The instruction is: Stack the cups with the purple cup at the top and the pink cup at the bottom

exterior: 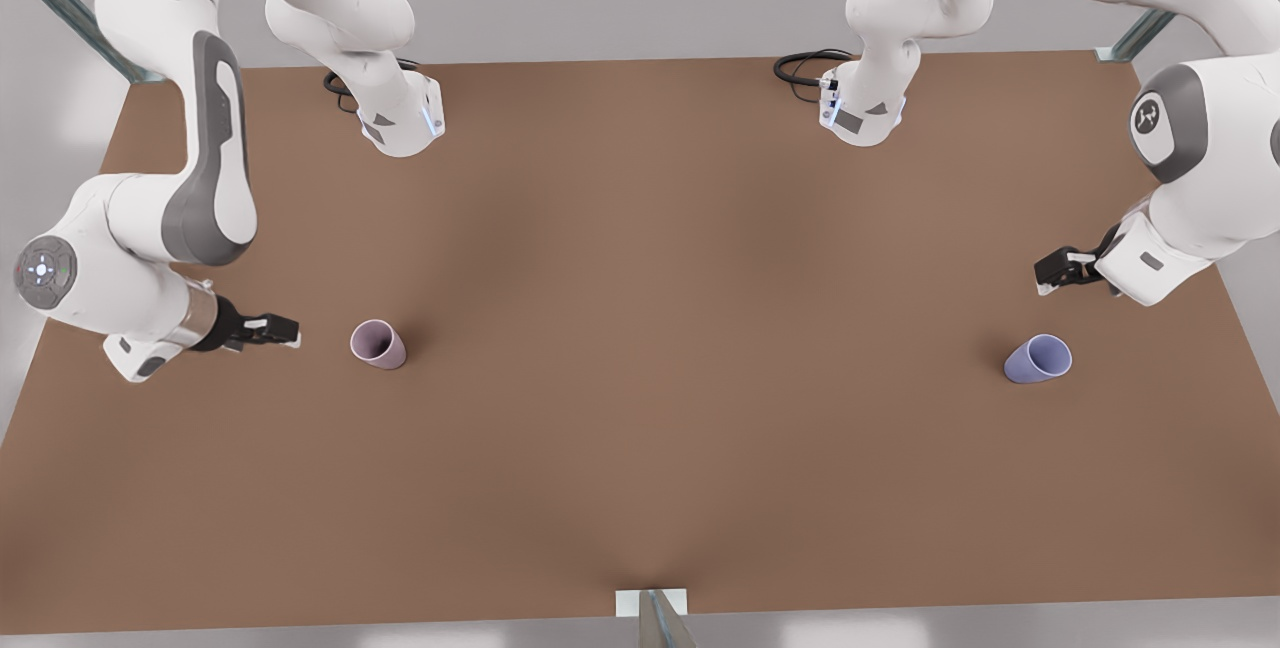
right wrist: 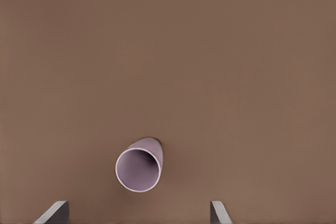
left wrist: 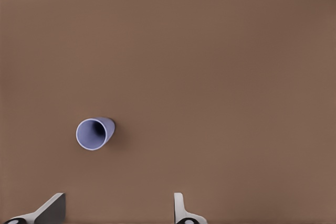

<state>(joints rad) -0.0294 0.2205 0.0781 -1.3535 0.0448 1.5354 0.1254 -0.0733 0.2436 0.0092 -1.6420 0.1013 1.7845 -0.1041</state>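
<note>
The pink cup (exterior: 378, 344) stands upright on the brown table (exterior: 640, 328) at the front view's left, mouth up (right wrist: 138, 168). My right gripper (exterior: 275, 330) hovers just left of it, open, fingertips (right wrist: 55, 212) spread wide (right wrist: 137, 216) with nothing between them. The purple cup (exterior: 1037, 359) stands upright at the front view's right (left wrist: 95, 133). My left gripper (exterior: 1050, 273) hangs a little behind and above it, open (left wrist: 116, 213) and holding nothing. The two cups are far apart.
Both arm bases (exterior: 400, 118) (exterior: 865, 108) with black cables sit along the table's back edge. A metal post (exterior: 655, 616) stands at the middle of the front edge. Bare brown tabletop lies between the cups.
</note>
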